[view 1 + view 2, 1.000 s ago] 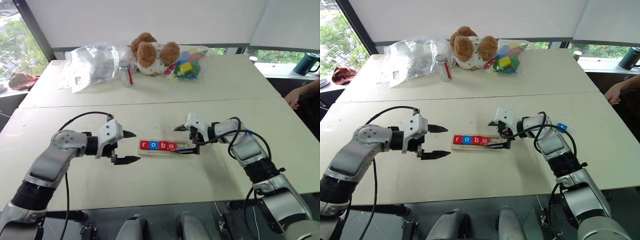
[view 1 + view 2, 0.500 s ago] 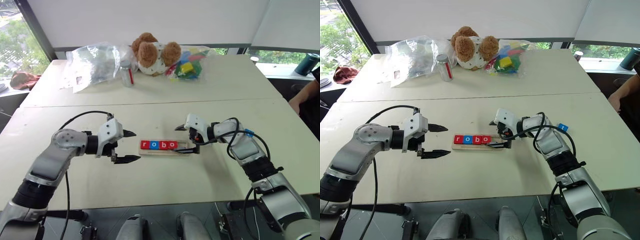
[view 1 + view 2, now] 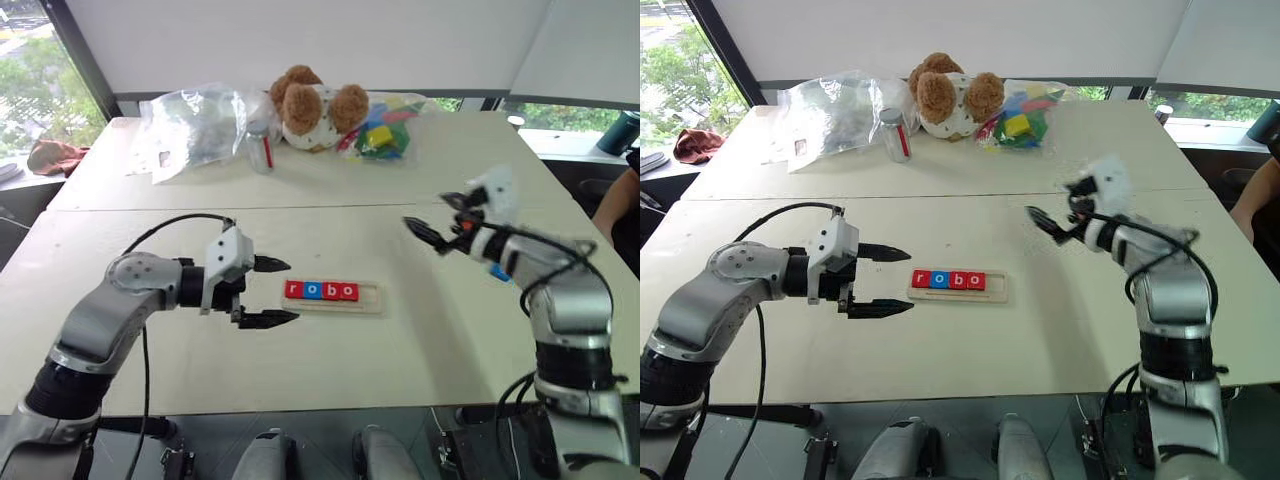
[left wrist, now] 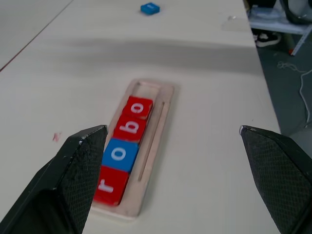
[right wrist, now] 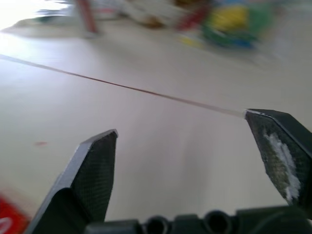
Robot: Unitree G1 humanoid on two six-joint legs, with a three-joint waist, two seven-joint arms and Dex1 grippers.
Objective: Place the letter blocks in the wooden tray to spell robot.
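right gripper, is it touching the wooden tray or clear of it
Apart. In the left eye view the right gripper, jaws open and empty, hangs off past the end of the wooden tray, with bare table between them.

This looks like a lab or test room in an office building. Two plain pale tables (image 3: pixel 330 190) stand by big windows (image 3: pixel 40 90) at the upper left, with a white blind (image 3: pixel 300 40) across the top and trees outside.
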